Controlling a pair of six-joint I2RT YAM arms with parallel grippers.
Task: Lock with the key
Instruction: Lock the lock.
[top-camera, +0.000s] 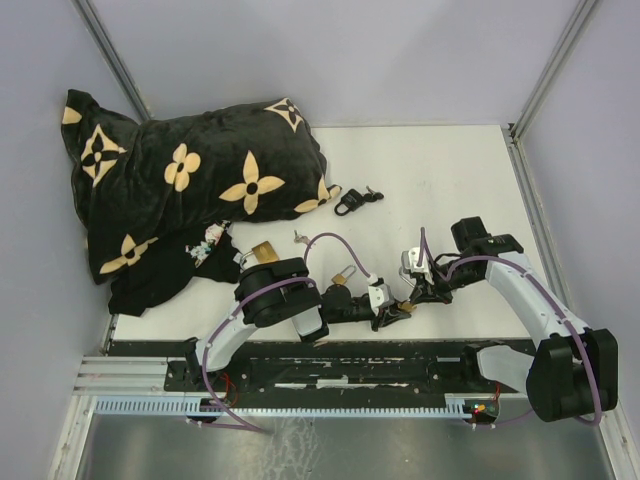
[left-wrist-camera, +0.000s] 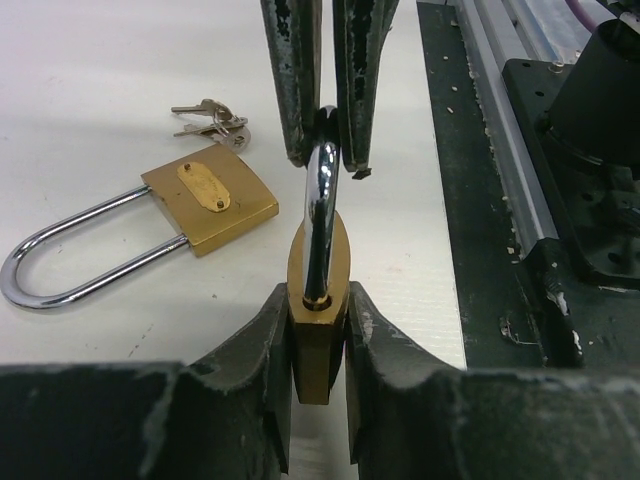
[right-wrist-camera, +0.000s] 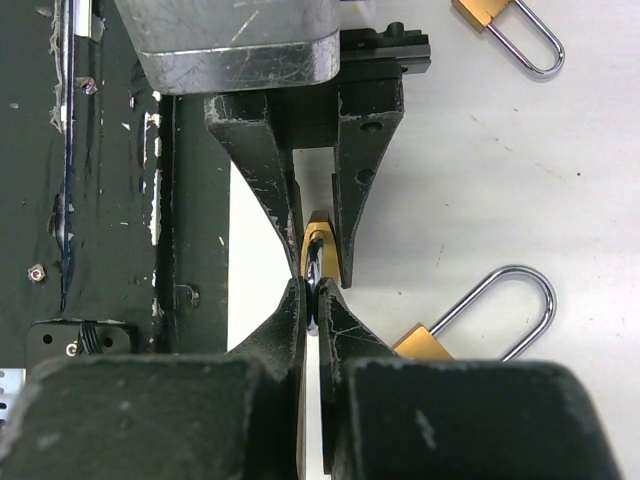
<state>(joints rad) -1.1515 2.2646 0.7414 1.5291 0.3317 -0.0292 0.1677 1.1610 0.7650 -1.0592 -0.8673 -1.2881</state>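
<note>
My left gripper (left-wrist-camera: 320, 315) is shut on the brass body of a small padlock (left-wrist-camera: 318, 270), held upright just above the table. My right gripper (right-wrist-camera: 316, 300) is shut on that padlock's steel shackle (right-wrist-camera: 316, 285), facing the left gripper. In the top view both grippers, left (top-camera: 383, 312) and right (top-camera: 418, 295), meet near the table's front edge. A small bunch of keys (left-wrist-camera: 215, 120) lies on the table beyond a loose brass padlock. No key shows in the held padlock.
A loose long-shackle brass padlock (left-wrist-camera: 210, 200) lies left of the held one. More brass padlocks (top-camera: 342, 272) (top-camera: 265, 250) and a black padlock (top-camera: 350, 203) lie mid-table. A black flowered pillow (top-camera: 190, 180) fills the back left. The black base rail (top-camera: 330, 350) runs along the front.
</note>
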